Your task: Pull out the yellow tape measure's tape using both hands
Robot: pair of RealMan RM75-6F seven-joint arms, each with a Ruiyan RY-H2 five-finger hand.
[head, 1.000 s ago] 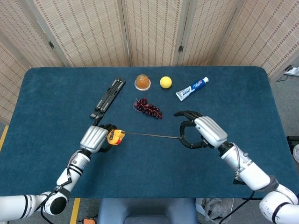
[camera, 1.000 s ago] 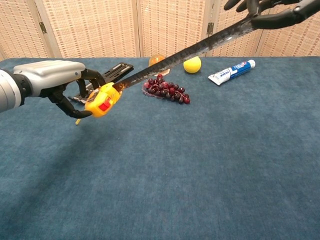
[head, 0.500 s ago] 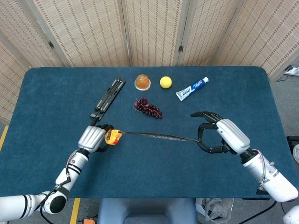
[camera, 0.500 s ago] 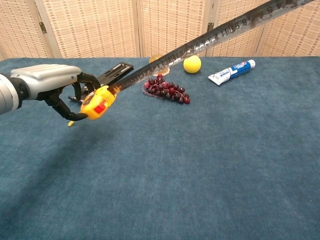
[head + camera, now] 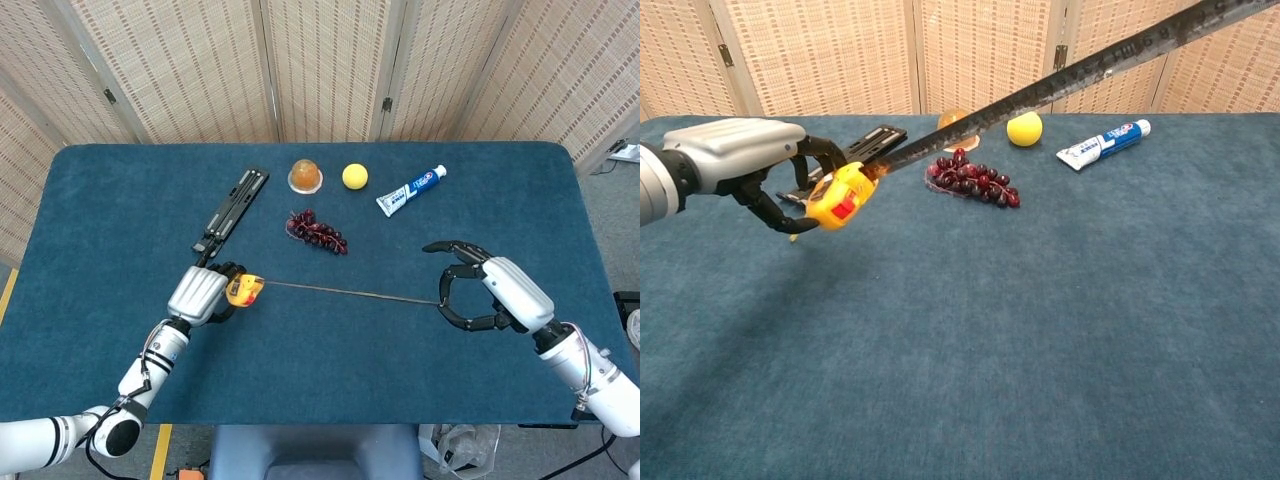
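the left hand (image 5: 203, 293) grips the yellow plastic tape measure case (image 5: 245, 290) in its fingers, above the blue cloth table (image 5: 120, 200). the dark metal tape (image 5: 350, 292) runs out straight to the right hand (image 5: 497, 295), whose fingers pinch its end. beyond lie a bunch of dark red grapes (image 5: 317, 232) and a white toothpaste tube (image 5: 410, 189).

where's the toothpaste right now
In the head view the toothpaste lies at the table's far side, right of centre, just right of the yellow ball.
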